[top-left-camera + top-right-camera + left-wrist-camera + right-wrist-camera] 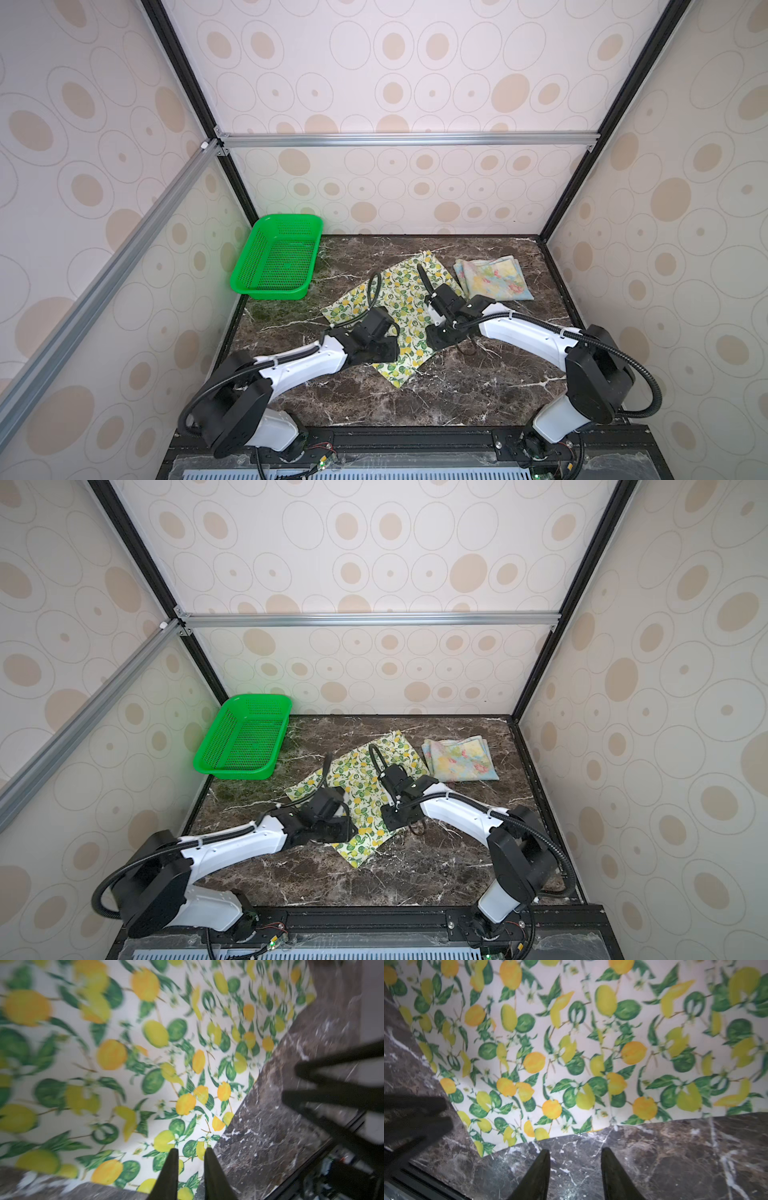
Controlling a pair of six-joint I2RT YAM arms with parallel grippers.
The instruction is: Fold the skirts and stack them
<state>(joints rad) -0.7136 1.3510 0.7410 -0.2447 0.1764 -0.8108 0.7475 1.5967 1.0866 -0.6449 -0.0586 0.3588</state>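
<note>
A: Top pair, position?
B: Both top views sit high above the front edge of the table [457, 395], tilted down toward the back wall. Distant. Near-identical field: whole tabletop, basket [286, 217], lemon skirt [399, 286].
A: Wrist cameras?
B: Close range, each sighting down past its own jaws. Above the left gripper [190, 1154] the lens faces the skirt's print; above the right gripper [575, 1153], bare marble at the hem. Overlap: same skirt, same marble. Left picture blurred.

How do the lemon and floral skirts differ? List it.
The lemon skirt lies spread flat; the floral skirt is folded into a compact rectangle. The lemon skirt covers more table than the floral skirt. Lemon skirt: yellow fruit, green leaves; floral skirt: pastel, pink flowers. Both rest on the marble table.
</note>
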